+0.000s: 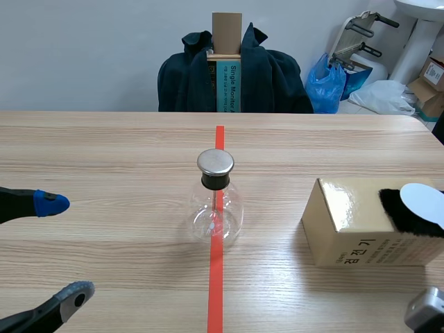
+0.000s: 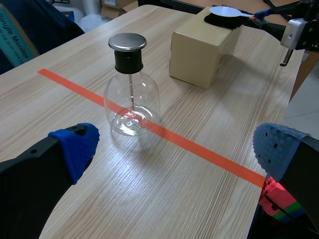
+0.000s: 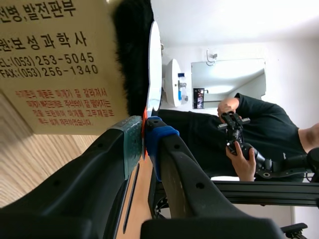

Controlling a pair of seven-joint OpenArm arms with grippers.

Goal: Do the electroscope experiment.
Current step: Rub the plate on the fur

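"Single Monitor" is read, dark vertical print, on the teal box (image 1: 225, 87) behind the surface. Now the cardboard box (image 3: 60, 64): Korean print is seen, "보성과학사" made out, w/ tel. & fax nos. alongside. Smaller Korean lines follow, too fine to be read.

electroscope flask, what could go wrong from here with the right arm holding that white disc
1. The right gripper pinches the white disc by its thin handle, only at the tips of its fingers. The disc may twist or slip when lifted.
2. The flask is tall, with a metal cap on top. A hard touch from the disc could tip it.
3. The black fur seems to lie loose on the box and might drag off with the disc.
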